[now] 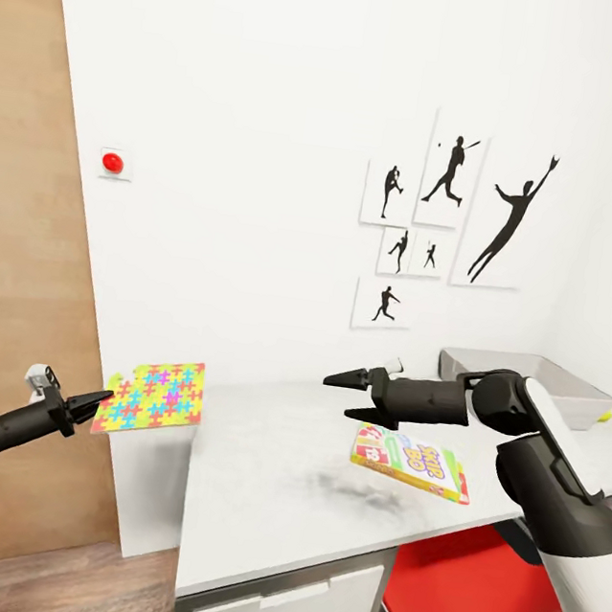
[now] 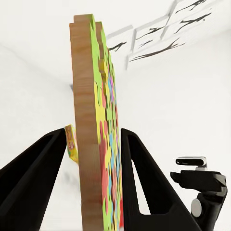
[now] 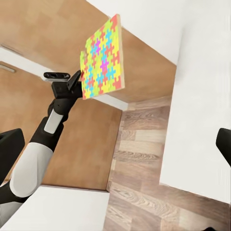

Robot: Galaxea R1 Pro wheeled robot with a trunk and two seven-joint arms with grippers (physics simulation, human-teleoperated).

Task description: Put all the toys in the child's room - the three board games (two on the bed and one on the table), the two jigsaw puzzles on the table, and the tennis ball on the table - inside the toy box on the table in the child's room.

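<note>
The left gripper (image 1: 100, 402) clamps the puzzle (image 1: 155, 394) edge between its jaws, probably for carrying to the bin (image 1: 580, 388), while the right gripper (image 1: 344, 396), jaws apart, hovers above the game (image 1: 411, 463).

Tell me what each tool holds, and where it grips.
Left tool pinches the jigsaw puzzle by one edge, off the table. Right tool is open, holding nothing.

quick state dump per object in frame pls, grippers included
left gripper: shut on jigsaw puzzle
jigsaw puzzle: held in the air by one edge, past the table's end
right gripper: open, empty, above the table
board game: lying flat on the table
toy box: on the table by the wall, contents hidden
</note>
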